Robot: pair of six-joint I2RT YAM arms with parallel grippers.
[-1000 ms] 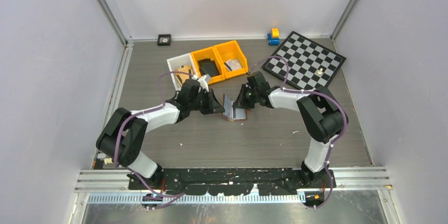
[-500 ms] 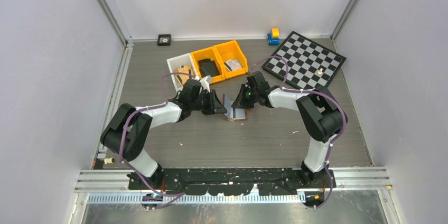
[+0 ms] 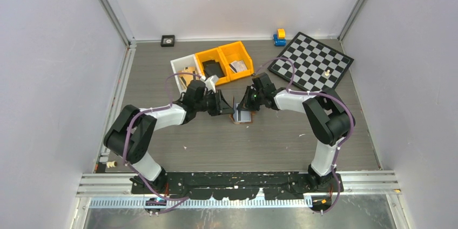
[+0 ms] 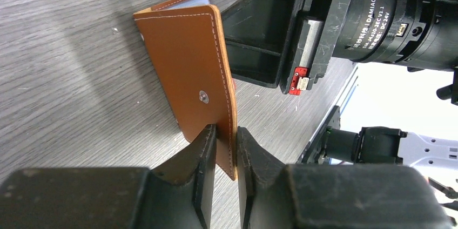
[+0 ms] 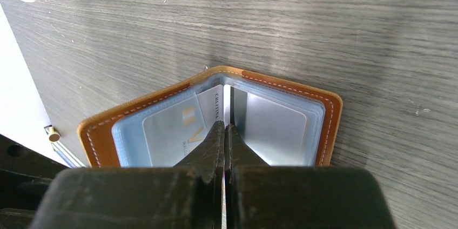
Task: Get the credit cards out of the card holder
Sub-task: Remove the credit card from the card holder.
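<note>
Brown leather card holder [image 3: 241, 111] stands half-open mid-table [image 3: 281, 137]. Left gripper [image 4: 224, 137] is closing on its cover. Right gripper [image 5: 224, 132], fingers closed, rests at the fold beside the credit cards [image 5: 178, 126]. Extraction is beginning; next it likely must pinch one card's edge.

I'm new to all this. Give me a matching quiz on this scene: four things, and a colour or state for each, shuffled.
1 holder
2 chessboard
3 left tool
4 right tool

A black and white squares
B shut, tips at the inner fold
C open, pale blue inside
D astride the brown cover

Pairs: 1-C; 2-A; 3-D; 4-B
</note>
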